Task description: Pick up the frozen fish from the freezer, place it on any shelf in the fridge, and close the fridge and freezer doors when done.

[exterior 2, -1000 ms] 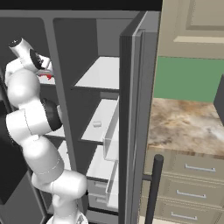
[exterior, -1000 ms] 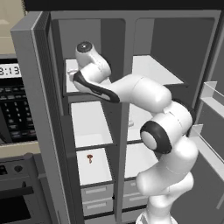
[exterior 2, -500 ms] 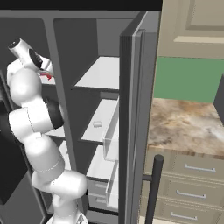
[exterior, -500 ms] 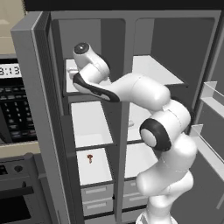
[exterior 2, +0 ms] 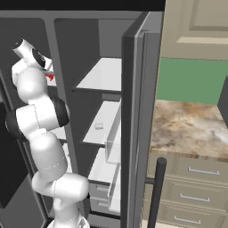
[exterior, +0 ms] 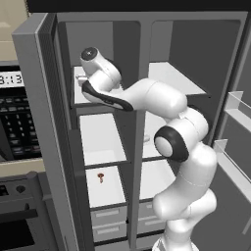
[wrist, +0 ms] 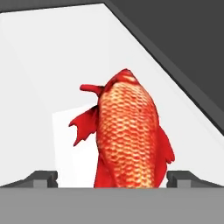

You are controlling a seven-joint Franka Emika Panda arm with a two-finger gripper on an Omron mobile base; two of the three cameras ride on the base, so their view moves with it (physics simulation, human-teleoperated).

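Gleaming red-orange and scaly, one frozen fish [wrist: 127, 135] lay between the gripper's [wrist: 113, 178] two spread tips, not visibly clamped.

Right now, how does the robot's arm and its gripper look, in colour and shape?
The arm is glossy white, built of rounded, bulbous segments with dark joint rings. The gripper has two small dark grey, blocky finger tips. No cables or markings are visible.

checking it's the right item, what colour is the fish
Red-orange with a scaled pattern and red fins; fish shows best in the hand view.
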